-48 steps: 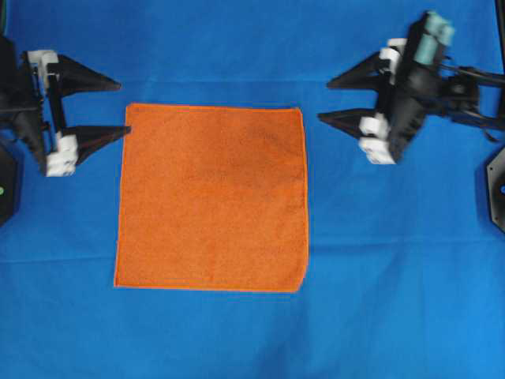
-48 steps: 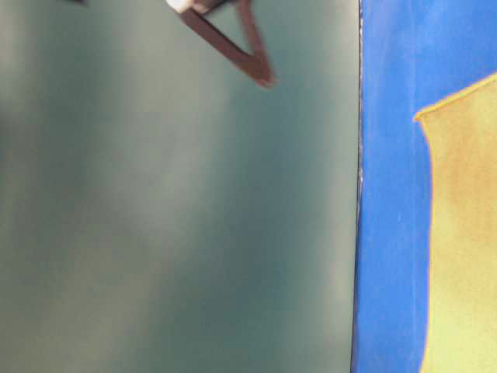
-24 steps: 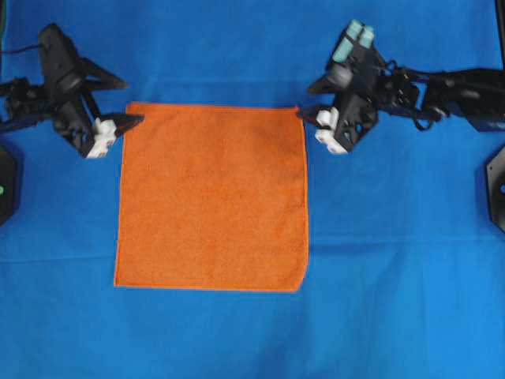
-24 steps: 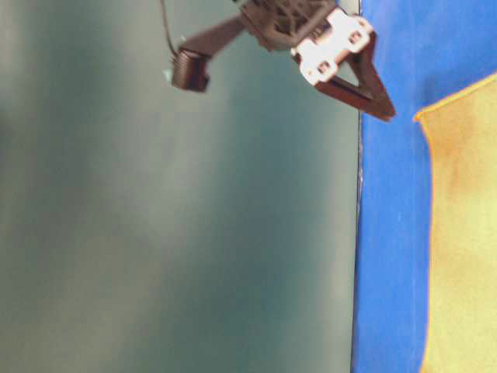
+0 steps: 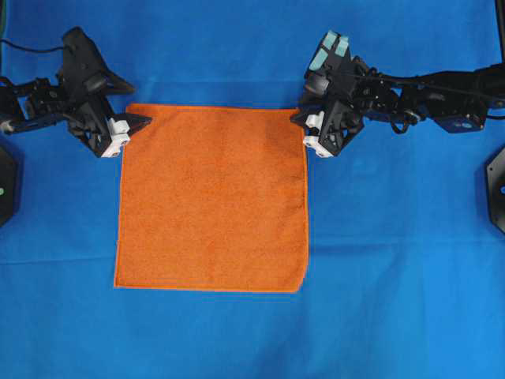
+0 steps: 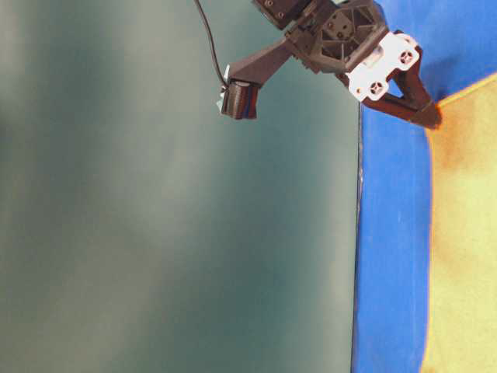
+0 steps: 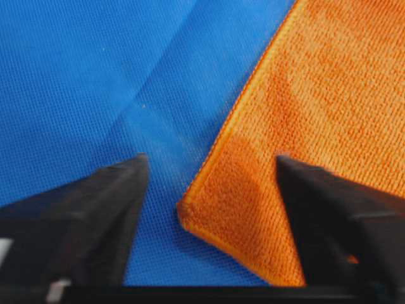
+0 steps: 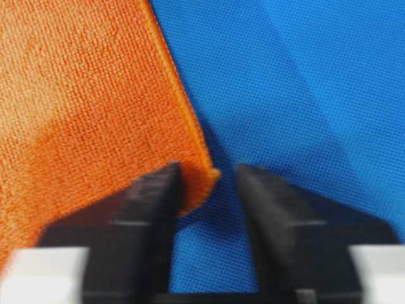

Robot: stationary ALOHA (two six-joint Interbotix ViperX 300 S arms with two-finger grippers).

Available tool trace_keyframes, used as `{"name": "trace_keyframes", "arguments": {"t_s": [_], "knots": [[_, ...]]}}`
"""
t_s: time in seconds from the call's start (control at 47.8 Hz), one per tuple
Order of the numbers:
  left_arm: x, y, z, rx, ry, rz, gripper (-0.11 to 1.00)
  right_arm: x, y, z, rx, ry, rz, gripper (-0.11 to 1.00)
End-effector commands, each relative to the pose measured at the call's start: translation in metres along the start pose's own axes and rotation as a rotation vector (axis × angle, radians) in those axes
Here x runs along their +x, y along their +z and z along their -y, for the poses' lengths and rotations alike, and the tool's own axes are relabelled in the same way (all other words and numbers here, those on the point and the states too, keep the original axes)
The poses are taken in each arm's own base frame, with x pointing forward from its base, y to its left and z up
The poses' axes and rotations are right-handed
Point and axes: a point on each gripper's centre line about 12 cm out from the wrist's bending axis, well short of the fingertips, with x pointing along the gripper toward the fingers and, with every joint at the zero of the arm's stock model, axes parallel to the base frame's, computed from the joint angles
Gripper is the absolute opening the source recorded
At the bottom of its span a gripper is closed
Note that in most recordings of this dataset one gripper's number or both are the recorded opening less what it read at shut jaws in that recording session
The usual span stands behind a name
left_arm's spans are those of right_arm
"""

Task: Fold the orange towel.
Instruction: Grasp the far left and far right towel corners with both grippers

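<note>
Towel (image 5: 211, 197) flat on blue cloth (image 5: 394, 300); left gripper (image 7: 209, 183) spread astride its 10 o'clock corner, right gripper (image 8: 205, 183) narrower, straddling 2 o'clock corner, neither pinching.

Both arms are black, each ending in a pincer with 2 dark tapered fingers on white plastic blocks: left pincer (image 5: 140, 122), right pincer (image 5: 304, 126). The right wrist carries teal-capped parts; thin black cables run along both arms.
</note>
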Motion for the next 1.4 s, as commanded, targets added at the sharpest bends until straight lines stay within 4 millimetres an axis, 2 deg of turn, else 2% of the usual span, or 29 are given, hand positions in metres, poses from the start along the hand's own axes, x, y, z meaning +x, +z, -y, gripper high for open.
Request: {"name": "trace_keyframes", "arguments": {"t_s": [0.0, 0.105, 0.188, 0.23, 0.524, 0.649, 0.88, 0.984, 1.194, 1.382], "knots": [[0.001, 0.006, -0.001, 0.006, 0.003, 0.002, 0.61, -0.003, 0.009, 0.0, -0.002, 0.003, 0.037, 0.35], [0.002, 0.005, 0.0, 0.014, 0.001, -0.009, 0.27, -0.003, 0.011, -0.001, -0.003, 0.005, 0.052, 0.04], [0.002, 0.005, 0.001, 0.019, -0.001, -0.009, 0.07, -0.003, 0.012, -0.001, -0.004, 0.007, 0.059, 0.01], [0.001, 0.004, 0.001, 0.02, -0.002, -0.011, 0.01, -0.003, 0.012, -0.001, -0.003, 0.005, 0.058, 0.01], [0.0, 0.004, 0.001, 0.022, -0.002, -0.015, 0.01, -0.003, 0.012, -0.001, -0.002, 0.005, 0.06, 0.01], [-0.002, 0.012, 0.002, 0.023, -0.004, -0.003, 0.01, -0.005, 0.016, -0.001, 0.0, 0.007, 0.069, 0.01], [-0.022, 0.038, 0.006, 0.027, -0.014, 0.018, 0.01, -0.028, 0.032, -0.004, 0.003, 0.015, 0.12, 0.01], [-0.033, 0.043, 0.009, 0.037, -0.025, 0.043, 0.01, -0.038, 0.036, -0.006, 0.0, 0.022, 0.143, 0.01], [-0.041, 0.037, 0.016, 0.04, -0.048, 0.046, 0.01, -0.041, 0.036, -0.007, -0.001, 0.024, 0.147, 0.01], [-0.043, 0.034, 0.033, 0.082, -0.1, 0.038, 0.01, -0.042, 0.035, -0.015, -0.013, 0.04, 0.147, 0.01]]}}
